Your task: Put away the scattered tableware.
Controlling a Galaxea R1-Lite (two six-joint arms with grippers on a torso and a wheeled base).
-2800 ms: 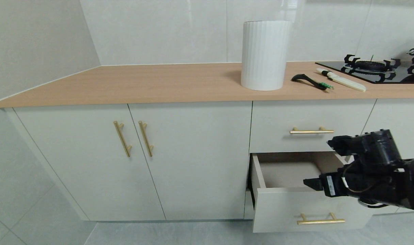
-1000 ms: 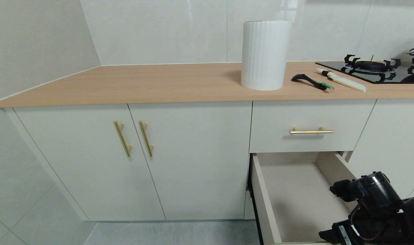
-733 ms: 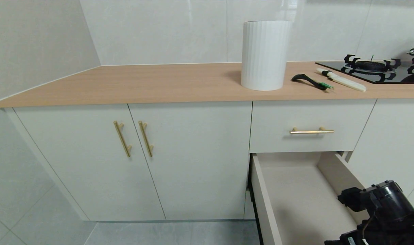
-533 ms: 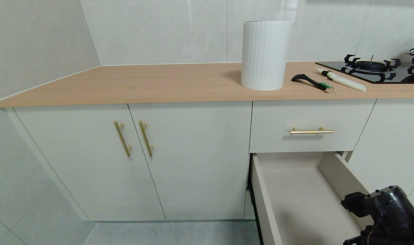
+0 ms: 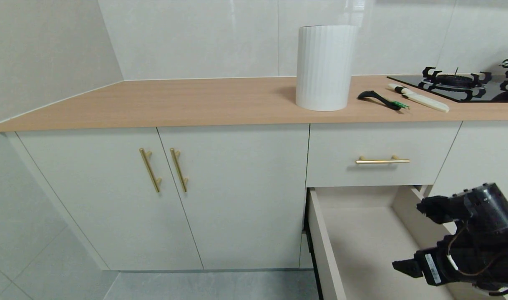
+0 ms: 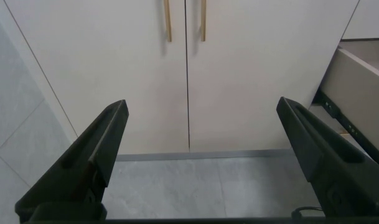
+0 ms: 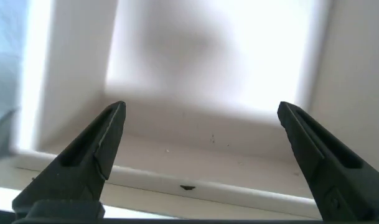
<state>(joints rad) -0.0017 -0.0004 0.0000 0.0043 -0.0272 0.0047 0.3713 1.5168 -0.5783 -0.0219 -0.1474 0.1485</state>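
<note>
Claws of mine are both released, gripping nothing. My right claw (image 7: 200,124) hangs over the pulled-out lower drawer (image 5: 362,246); my left claw (image 6: 201,109) faces the cupboard doors (image 6: 239,74), low above the floor (image 6: 195,186). Up on the desk (image 5: 195,100) lies the tableware: a black-handled utensil (image 5: 381,99) and a cream knife (image 5: 421,98), just beside each other, between the white ribbed canister (image 5: 325,66) and the hob (image 5: 450,88).

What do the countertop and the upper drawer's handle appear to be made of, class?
Countertop: probably wood or wood-look laminate, matt, with fine grain lines. Upper drawer handle: likely brushed brass-coloured metal, with a soft golden sheen.
</note>
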